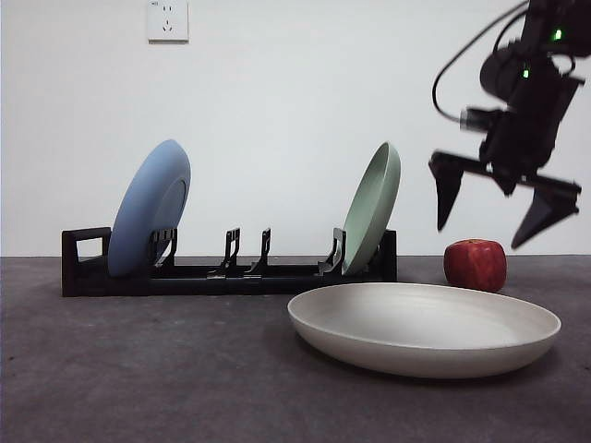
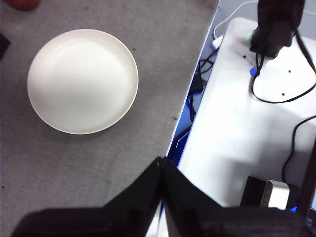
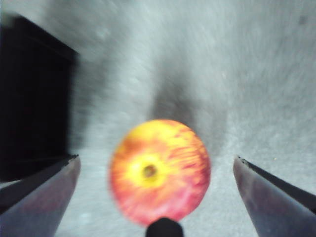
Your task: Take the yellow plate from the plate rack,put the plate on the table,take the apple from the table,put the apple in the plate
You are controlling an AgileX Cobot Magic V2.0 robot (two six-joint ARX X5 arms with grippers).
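Hovering my right gripper [image 1: 504,217], jaws spread wide, above the apple [image 1: 475,265] behind the yellow plate [image 1: 424,327]; left jaws clenched.

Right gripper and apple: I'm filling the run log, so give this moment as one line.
yellow plate: on table, empty | apple: on table behind plate | right gripper: open above apple | left gripper: shut, waiting

This looks like a robotics lab set up as a test bench rather than a kitchen. A bare white wall [image 1: 295,111] with a single power socket [image 1: 167,20] stands behind the dark grey table [image 1: 138,369]. Beside the table's edge, a white bench [image 2: 247,123] carries loose black cables [image 2: 276,98] and small electronic boxes [image 2: 276,195].
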